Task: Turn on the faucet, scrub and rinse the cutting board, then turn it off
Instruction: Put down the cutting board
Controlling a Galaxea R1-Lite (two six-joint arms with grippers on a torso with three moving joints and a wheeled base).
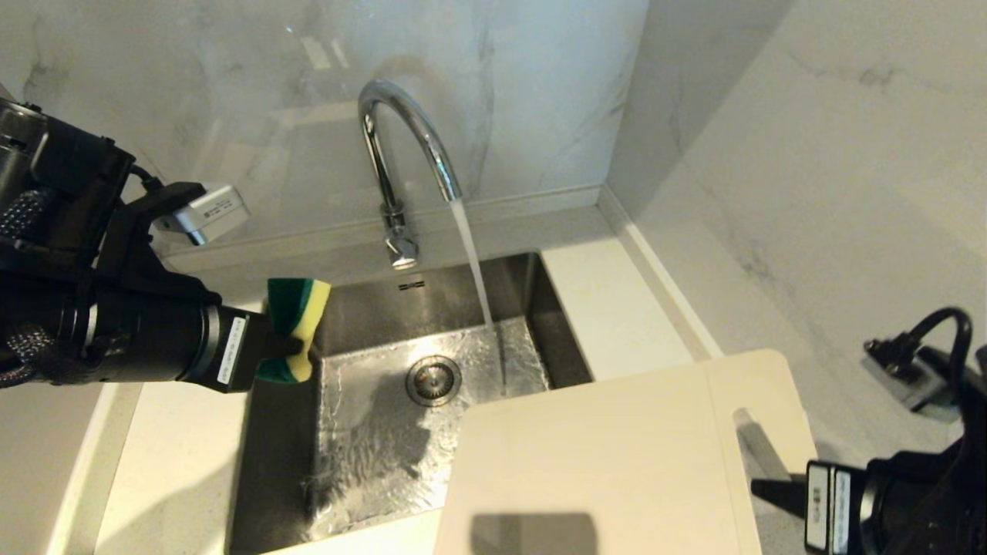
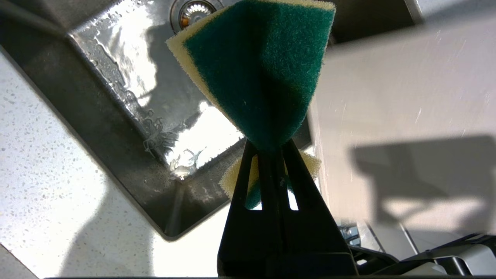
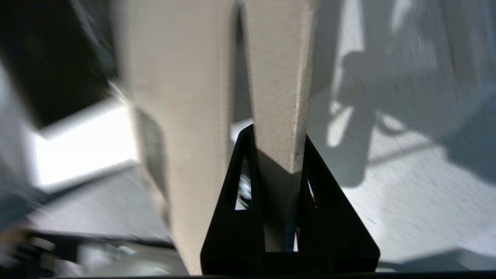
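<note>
- Faucet [image 1: 401, 146]: running into the sink [image 1: 370, 462].
- Left tool [image 1: 289, 347]: clamped on sponge [image 1: 297, 327] at sink's left rim.
- Right tool [image 3: 277, 155]: clamped on cutting board [image 1: 617, 462] edge.

Chrome faucet [image 1: 401, 154] runs into the sink; cream cutting board [image 1: 609, 455] overhangs its near-right corner
</note>
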